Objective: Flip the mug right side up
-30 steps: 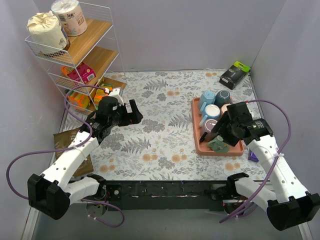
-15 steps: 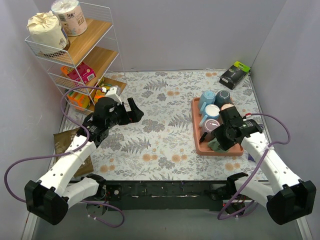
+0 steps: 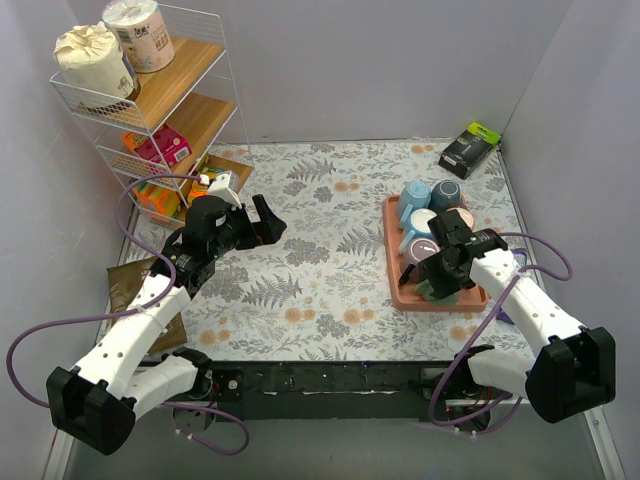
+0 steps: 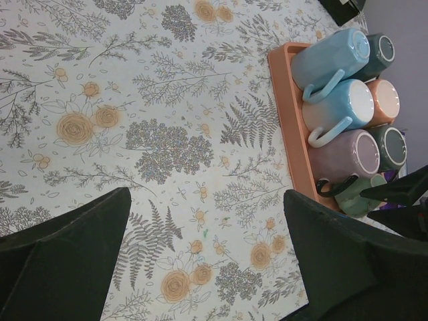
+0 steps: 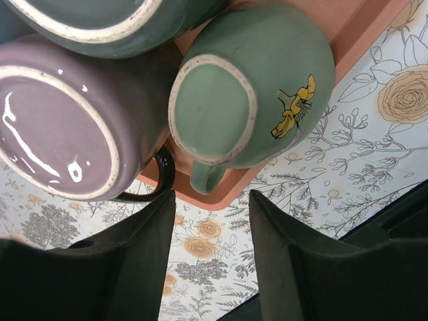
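A green mug (image 5: 251, 87) with a yellow mark sits in the near-left corner of the orange tray (image 5: 364, 37), its base turned up toward the right wrist camera and its handle (image 5: 206, 177) pointing at the tray's corner. It also shows in the top view (image 3: 438, 293) and in the left wrist view (image 4: 356, 194). My right gripper (image 5: 212, 261) is open and empty, hovering just above the mug's handle side (image 3: 436, 272). My left gripper (image 4: 207, 267) is open and empty over the floral cloth, far left of the tray (image 3: 262, 224).
The tray (image 3: 392, 250) also holds a purple mug (image 5: 57, 124), a dark green mug (image 5: 100, 17), two light blue mugs (image 4: 328, 60) and others. A wire shelf rack (image 3: 150, 100) stands back left, a black box (image 3: 468, 150) back right, a brown packet (image 3: 135, 285) at left.
My right arm has swung in and lowered over the tray's near corner, closer to the green mug. My left gripper has shifted only slightly.
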`<state>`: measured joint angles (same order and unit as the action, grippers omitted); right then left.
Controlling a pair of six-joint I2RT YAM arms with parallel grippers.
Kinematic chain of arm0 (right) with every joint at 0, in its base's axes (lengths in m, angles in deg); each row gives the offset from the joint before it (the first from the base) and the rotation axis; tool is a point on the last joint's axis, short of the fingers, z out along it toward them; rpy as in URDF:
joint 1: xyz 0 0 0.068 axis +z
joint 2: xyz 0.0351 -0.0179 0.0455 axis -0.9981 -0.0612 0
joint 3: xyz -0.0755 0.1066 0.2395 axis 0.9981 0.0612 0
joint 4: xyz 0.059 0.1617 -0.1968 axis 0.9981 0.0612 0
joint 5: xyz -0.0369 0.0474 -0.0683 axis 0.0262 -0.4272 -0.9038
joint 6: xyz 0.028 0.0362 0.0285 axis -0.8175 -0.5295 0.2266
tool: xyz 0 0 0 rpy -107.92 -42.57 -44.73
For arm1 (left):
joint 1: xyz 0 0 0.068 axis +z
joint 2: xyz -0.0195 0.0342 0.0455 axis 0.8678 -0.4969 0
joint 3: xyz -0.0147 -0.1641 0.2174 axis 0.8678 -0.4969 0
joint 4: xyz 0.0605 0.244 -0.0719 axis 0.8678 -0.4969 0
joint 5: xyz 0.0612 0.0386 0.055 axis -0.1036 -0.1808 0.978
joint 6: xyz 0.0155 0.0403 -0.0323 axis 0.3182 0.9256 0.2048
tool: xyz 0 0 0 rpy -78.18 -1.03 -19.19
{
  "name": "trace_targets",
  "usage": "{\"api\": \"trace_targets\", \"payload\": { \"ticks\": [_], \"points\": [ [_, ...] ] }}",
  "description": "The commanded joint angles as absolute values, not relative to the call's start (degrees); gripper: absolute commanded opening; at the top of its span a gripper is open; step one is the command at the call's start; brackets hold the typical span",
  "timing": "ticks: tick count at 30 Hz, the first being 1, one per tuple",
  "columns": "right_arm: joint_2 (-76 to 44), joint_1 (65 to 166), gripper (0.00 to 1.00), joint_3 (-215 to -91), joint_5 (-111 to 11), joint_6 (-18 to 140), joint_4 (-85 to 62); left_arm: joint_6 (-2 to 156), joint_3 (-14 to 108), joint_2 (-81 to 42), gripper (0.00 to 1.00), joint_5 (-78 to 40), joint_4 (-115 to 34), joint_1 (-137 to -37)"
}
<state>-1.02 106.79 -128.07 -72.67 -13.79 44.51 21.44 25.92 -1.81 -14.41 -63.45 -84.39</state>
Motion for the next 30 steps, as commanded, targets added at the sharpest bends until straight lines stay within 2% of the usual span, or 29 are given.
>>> {"api": "trace_targets", "payload": {
  "ticks": [1,11,22,28,30],
  "points": [
    [-3.1,107.1,0.55,-127.9,-72.7,-17.1,43.6,21.5,25.4,-0.1,0.98,-13.1,-62.3,-84.5],
    [-4.7,107.1,0.46,-127.5,-73.9,-17.8,41.3,21.0,25.0,1.4,0.98,-12.1,-61.9,-84.5],
    [-6.1,107.0,0.43,-126.2,-74.2,-19.8,42.6,20.8,27.3,2.2,0.98,-9.0,-61.2,-84.5],
    [-6.5,107.0,0.39,-125.6,-75.1,-20.4,42.6,21.0,27.0,2.8,0.98,-8.4,-61.2,-84.5],
    [-6.1,107.1,0.31,-125.1,-75.8,-20.5,42.4,21.1,27.0,3.0,0.98,-8.5,-61.2,-84.5]
  ]
}}
